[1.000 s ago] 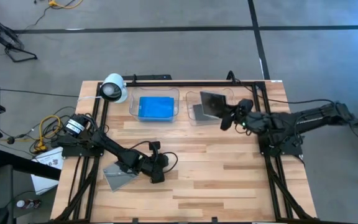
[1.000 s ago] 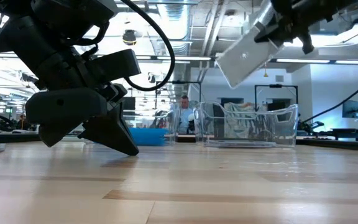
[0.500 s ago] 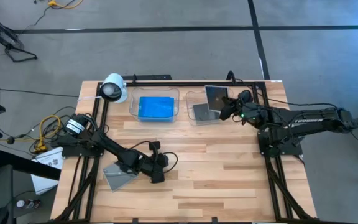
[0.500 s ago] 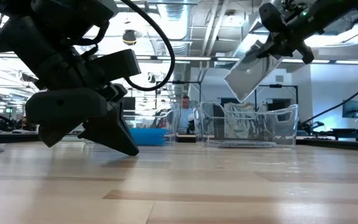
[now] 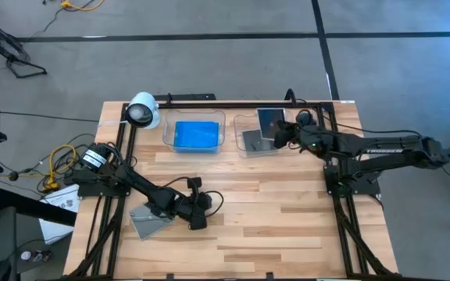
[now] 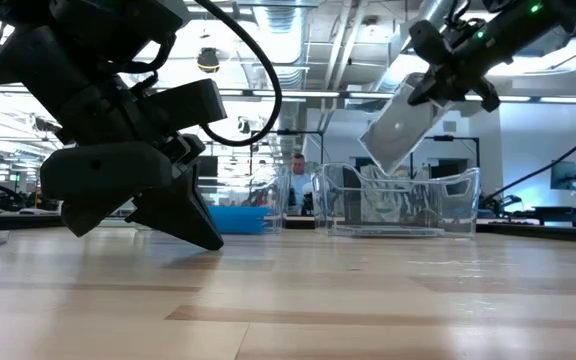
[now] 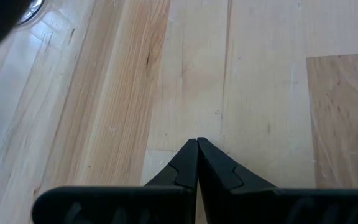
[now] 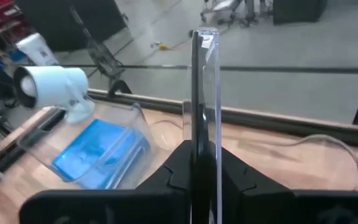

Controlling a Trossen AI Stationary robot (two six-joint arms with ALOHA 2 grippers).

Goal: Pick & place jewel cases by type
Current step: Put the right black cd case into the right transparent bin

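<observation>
My right gripper (image 5: pixel 279 134) is shut on a clear/grey jewel case (image 5: pixel 270 121) above the right clear tray (image 5: pixel 244 119). In the low view the case (image 6: pixel 398 128) slants down from the gripper (image 6: pixel 436 85) toward that tray (image 6: pixel 448 200). Another grey case (image 5: pixel 251 141) lies flat inside the tray. Blue cases (image 5: pixel 197 135) lie in the left tray (image 5: pixel 168 125). My left gripper (image 5: pixel 199 212) is shut and holds nothing, with its tips (image 7: pixel 197 142) low over the wood near the table's near-left part. My right gripper pinches the clear/grey case between its two fingers (image 8: pixel 178 163) at one edge (image 8: pixel 199 142), the upper end in the low view. The case stands edge-on between the fingers and hangs tilted below them. It is lifted clear, with its lower end (image 6: pixel 370 158) about level with the tray's rim.
A white cylindrical camera (image 5: pixel 141 111) stands at the far-left corner beside the left tray. A grey flat square piece (image 5: pixel 148 221) lies under my left arm near the left edge. Bare wood (image 5: pixel 272 211) fills the middle and near right. A person shows far behind the table (image 6: pixel 295 180).
My right gripper has moved toward the far edge and down, over the right tray, keeping its hold. The case has come lower with it and tipped steeper, so it looks narrower from above.
</observation>
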